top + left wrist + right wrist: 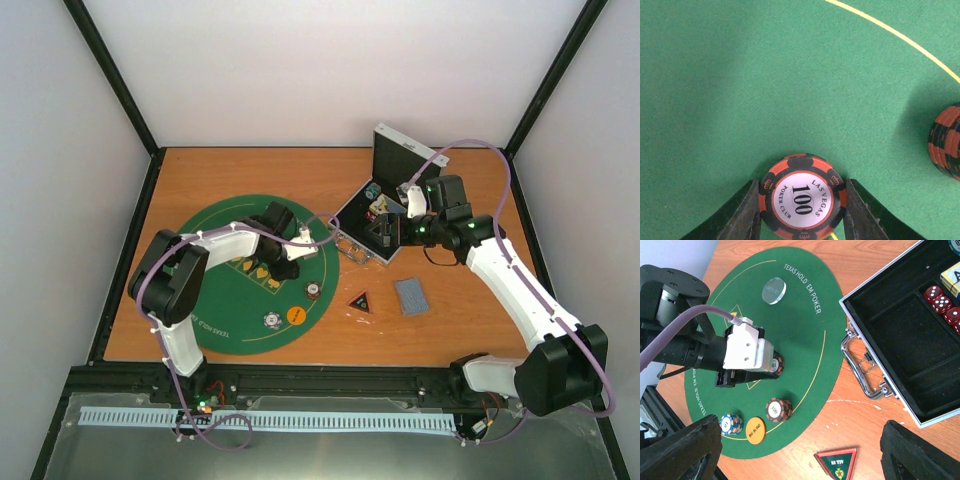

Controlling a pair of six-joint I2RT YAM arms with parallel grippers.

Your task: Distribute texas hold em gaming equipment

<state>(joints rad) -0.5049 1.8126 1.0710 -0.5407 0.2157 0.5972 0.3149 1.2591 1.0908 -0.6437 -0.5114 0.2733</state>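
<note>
One stack at a time: pinching the stack of red 100 chips (801,200) by its sides with the left pincer (802,220), flat on the green mat (765,90), likely for a clean lift. Holding the right pincer (800,450) wide and empty near the silver case (900,340).

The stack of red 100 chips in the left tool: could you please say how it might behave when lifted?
The red 100 chips look rigid and probably won't flex. Pinched at their round sides by the left tool, they might pivot or slip. Dropped on edge, they could roll.
</note>
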